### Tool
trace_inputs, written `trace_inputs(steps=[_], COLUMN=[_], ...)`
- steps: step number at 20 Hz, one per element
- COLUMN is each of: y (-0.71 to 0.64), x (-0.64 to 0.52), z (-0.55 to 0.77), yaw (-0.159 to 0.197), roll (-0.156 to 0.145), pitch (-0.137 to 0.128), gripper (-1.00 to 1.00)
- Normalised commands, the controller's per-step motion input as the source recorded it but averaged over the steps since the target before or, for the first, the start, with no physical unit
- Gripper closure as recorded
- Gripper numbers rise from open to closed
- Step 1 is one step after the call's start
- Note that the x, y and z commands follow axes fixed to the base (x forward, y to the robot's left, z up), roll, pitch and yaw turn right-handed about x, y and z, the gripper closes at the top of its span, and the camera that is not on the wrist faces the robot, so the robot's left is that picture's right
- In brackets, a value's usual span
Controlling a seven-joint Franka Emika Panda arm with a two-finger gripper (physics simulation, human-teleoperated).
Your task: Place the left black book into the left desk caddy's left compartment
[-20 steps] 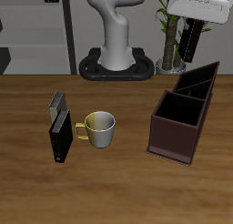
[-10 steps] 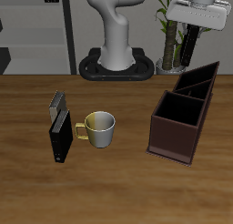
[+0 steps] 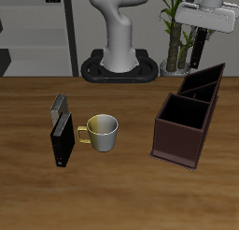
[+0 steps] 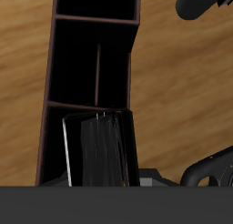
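Book (image 3: 197, 52), thin and plain black, hangs upright from the gripper (image 3: 199, 35), high above the back end of the caddy (image 3: 185, 119) in the exterior view. The fingers are closed on its top edge. The caddy, dark reddish-brown with several compartments, stands on the table (image 3: 121, 187). A mug (image 3: 102, 131) and two more books (image 3: 62, 133) sit well away from the caddy.

From the wrist view, the book (image 4: 98, 153) hovers over the caddy's (image 4: 136, 68) black, empty compartments. Pickup looks done; lowering into the left compartment and release remain. No writing is readable anywhere.
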Motion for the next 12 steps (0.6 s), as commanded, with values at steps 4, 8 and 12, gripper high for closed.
trace_inputs(steps=[4, 8, 12], y=[0.19, 0.13, 0.16], x=[-0.13, -0.05, -0.02], z=[-0.06, -0.04, -0.02], yaw=[-0.028, -0.012, -0.001], roll=[0.041, 0.028, 0.051], pitch=[-0.006, 0.021, -0.002], gripper=[1.00, 1.00, 1.00])
